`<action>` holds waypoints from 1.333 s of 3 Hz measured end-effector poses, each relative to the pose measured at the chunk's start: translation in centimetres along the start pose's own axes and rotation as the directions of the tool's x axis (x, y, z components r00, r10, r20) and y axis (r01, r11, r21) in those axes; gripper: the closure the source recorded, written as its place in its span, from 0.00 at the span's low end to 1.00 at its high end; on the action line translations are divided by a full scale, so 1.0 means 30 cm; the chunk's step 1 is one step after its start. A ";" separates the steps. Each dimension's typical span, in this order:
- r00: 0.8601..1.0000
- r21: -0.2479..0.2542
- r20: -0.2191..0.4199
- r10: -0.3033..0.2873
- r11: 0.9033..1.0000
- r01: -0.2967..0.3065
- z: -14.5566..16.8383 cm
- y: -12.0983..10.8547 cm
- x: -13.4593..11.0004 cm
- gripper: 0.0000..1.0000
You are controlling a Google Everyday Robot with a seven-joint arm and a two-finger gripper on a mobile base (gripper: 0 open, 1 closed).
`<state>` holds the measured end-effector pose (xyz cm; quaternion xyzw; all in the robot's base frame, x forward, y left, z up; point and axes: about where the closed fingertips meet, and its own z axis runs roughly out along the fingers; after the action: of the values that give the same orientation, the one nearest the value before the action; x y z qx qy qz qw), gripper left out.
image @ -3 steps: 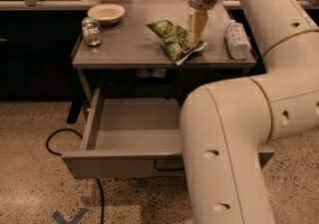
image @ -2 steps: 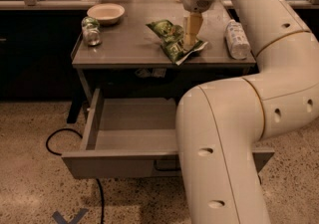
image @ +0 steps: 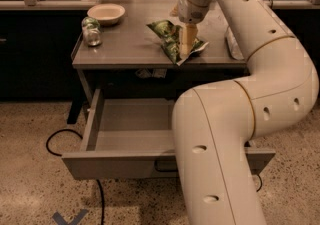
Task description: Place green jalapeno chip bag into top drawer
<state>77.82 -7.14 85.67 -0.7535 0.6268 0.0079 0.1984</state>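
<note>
The big cream-coloured robot arm arches over the scene, and its gripper has come down and slightly left over the last second. It now points down at a slant onto the crinkled glossy green jalapeno chip bag. Whether it has closed on the bag cannot be told from here. The bag lies on the grey metal table top much where it did before, not yet lifted, so the pick looks to be at the point of grasping. Below, the wide shallow grey top drawer stands pulled out. The part in view holds nothing, while the arm hides its right side. On the table, the pale round bowl shows nothing inside, and the small green-topped can stands just in front of it.
</note>
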 end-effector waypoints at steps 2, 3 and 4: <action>0.998 -0.135 -0.033 0.049 0.989 -0.053 0.128 0.070 0.007 0.00; 0.998 -0.135 -0.033 0.049 0.989 -0.053 0.128 0.070 0.007 0.00; 0.998 -0.135 -0.033 0.049 0.989 -0.053 0.128 0.070 0.007 0.19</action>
<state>76.79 -6.43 81.49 -0.7490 0.6468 0.0445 0.1369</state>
